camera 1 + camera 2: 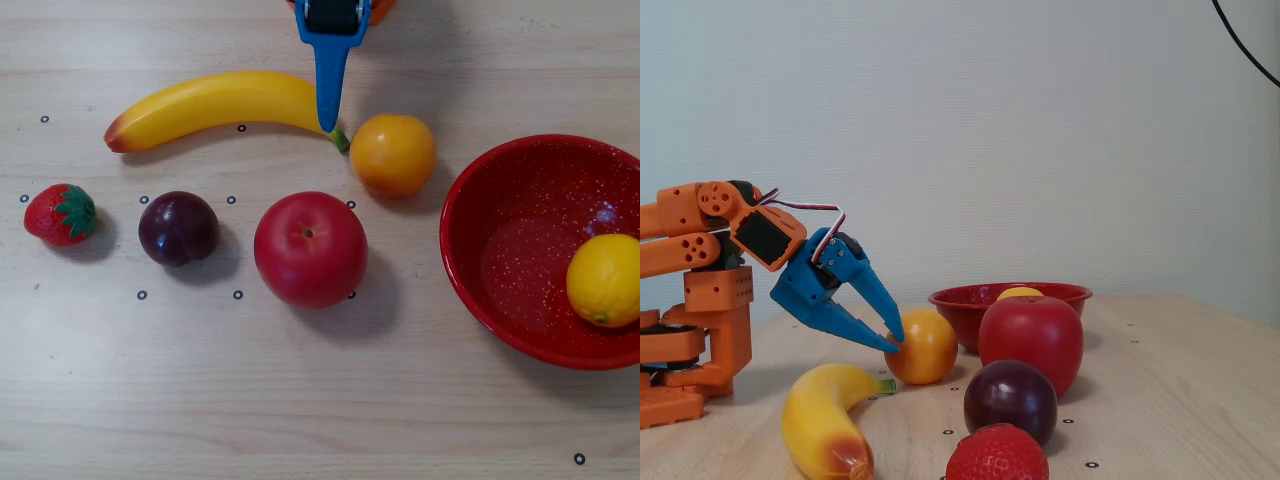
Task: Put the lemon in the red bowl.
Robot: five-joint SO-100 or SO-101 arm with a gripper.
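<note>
Wide wooden table (300,400), pale, dotted with small black ring marks. At the right edge of the overhead view, the red bowl (500,215): large, round, glossy, finely white-speckled, cut off by the picture border; in the fixed view (960,300) only a rim behind the other fruit. Inside it, against the right-hand wall, the lemon (605,281): bright yellow, glossy, oval, a small dark nub low on its side, partly cropped by the edge; in the fixed view (1021,293) just a yellow cap above the rim.

Orange arm (690,300) at the left of the fixed view, ending in the blue gripper (895,340), jaws parted a little and holding nothing, tips just beside or touching the orange (923,347) — cannot tell which. In the overhead view the gripper (327,122) as one narrow blue blade from the top edge, jaw gap not readable there, tip over the banana's stem end.

Banana (220,103) lying along the back row, stem close to the orange (392,154). Red apple (310,249) mid-table, well apart from the bowl. Dark plum (178,228) beside the apple on its left. Strawberry (62,214) farthest left, lower part cropped in the fixed view (997,455).
</note>
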